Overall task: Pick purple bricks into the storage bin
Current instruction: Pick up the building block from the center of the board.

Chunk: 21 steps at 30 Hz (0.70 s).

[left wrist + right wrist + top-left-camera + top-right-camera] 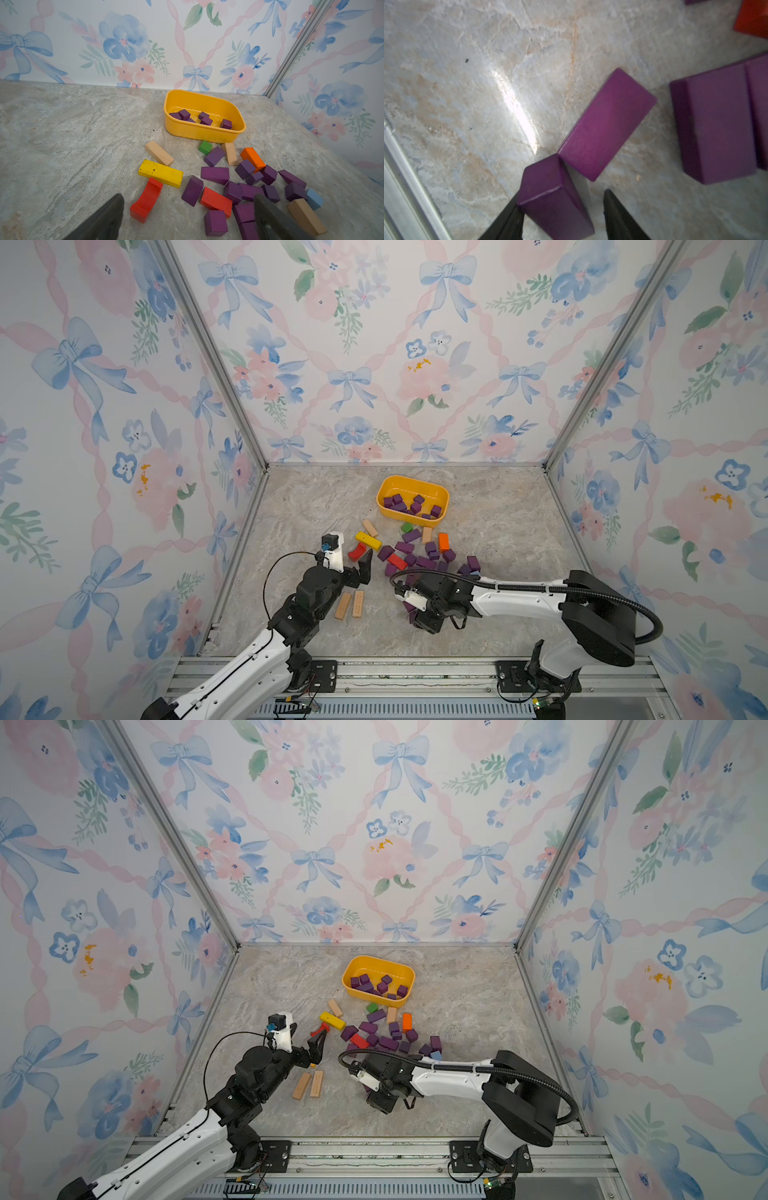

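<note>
Nearest, the right gripper (562, 199) straddles one purple brick (546, 180), jaws apart, one finger touching it. Two tan bars (343, 605) lie to its left. The left gripper (188, 197) gapes wide. Farther off lie over a dozen loose purple bricks (404, 547). Farthest, the storage bin (413, 486) holds about seven.

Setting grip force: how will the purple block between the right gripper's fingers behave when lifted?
Probably rigid, unlikely to roll: the purple block has flat faces, crisp edges. Its smooth paint may slip. The neighbouring block at its corner may get nudged.
</note>
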Available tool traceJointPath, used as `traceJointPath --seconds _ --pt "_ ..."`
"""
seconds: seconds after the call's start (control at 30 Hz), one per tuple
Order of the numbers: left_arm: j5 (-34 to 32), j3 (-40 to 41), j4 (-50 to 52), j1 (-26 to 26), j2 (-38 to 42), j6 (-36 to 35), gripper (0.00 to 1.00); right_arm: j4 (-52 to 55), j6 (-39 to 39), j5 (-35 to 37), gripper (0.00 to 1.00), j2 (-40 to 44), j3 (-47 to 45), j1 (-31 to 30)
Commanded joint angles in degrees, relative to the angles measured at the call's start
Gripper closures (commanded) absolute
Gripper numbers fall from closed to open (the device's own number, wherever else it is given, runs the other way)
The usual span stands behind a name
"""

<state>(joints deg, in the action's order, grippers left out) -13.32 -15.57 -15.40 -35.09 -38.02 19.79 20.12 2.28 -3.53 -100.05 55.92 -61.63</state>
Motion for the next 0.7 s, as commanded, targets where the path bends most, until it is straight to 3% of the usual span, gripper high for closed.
traceJointPath --seconds 0.0,0.3,0.67 --pt "-0.7 -1.5 0.8 0.6 0.2 0.1 0.02 1.9 0.8 0.4 0.46 -2.6 1.3 -0.6" --pt "-1.2 -1.8 0.7 1.1 -1.4 -0.1 0.02 2.0 1.5 -1.4 0.66 -2.6 1.5 -0.4" --pt "-1.3 -2.3 0.7 1.6 -3.0 -0.2 0.02 0.0 0.5 -4.0 0.7 1.2 -1.0 4.2"
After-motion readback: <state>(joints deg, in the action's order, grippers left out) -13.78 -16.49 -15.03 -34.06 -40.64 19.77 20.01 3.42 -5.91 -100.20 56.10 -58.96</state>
